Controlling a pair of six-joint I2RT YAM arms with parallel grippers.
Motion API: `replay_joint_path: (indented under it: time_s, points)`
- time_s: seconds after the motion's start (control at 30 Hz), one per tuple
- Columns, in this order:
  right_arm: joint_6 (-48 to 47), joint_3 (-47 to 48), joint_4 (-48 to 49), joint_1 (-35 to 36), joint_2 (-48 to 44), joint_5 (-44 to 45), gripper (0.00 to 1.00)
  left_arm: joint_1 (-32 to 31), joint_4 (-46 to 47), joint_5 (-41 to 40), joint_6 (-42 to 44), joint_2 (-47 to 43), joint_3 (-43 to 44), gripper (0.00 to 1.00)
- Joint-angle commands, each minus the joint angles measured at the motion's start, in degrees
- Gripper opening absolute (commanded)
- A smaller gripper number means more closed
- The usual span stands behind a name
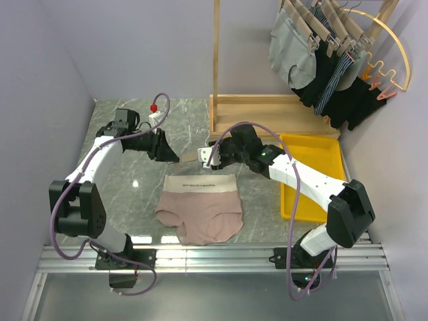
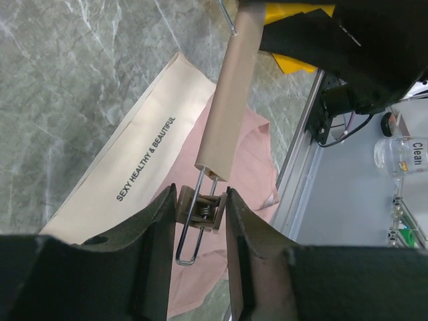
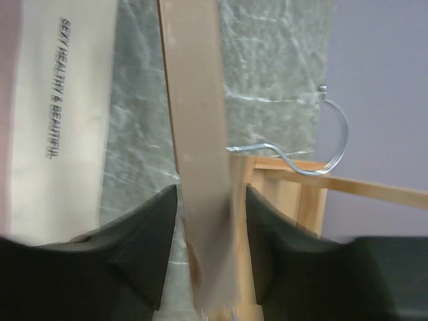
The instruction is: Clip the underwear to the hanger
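Observation:
The pink underwear (image 1: 200, 212) lies flat on the marble table, cream waistband toward the back. The light-wood hanger (image 1: 190, 159) hangs just behind the waistband, between my two grippers. My left gripper (image 1: 175, 155) is at its left end. In the left wrist view my left gripper (image 2: 199, 200) is shut on the end clip (image 2: 204, 208), with the bar (image 2: 231, 100) above the underwear (image 2: 251, 154). My right gripper (image 1: 206, 157) is at the other end. In the right wrist view the bar (image 3: 197, 134) runs out between the fingers of my right gripper (image 3: 210, 194). The grip point is blurred. The metal hook (image 3: 328, 147) and waistband (image 3: 60, 120) show.
A yellow tray (image 1: 314, 167) sits at the right under my right arm. A wooden rack (image 1: 267, 110) stands behind. Grey, black and striped garments (image 1: 321, 60) hang on it, beside a gold wire arch (image 1: 394, 53). The aluminium rail (image 1: 214, 257) runs along the front edge.

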Motion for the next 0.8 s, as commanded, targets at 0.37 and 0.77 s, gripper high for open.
replay_joint_path:
  time_s: [0.37, 0.77]
  points:
    - [14.22, 1.82, 2.54, -0.39, -0.48, 0.96, 0.71, 4.16, 7.23, 0.86, -3.87, 14.06, 6.09, 0.0]
    - [26.01, 9.11, -3.96, -0.57, 6.45, -4.84, 0.58, 6.62, 12.7, -2.81, -8.54, 24.95, 9.42, 0.0]
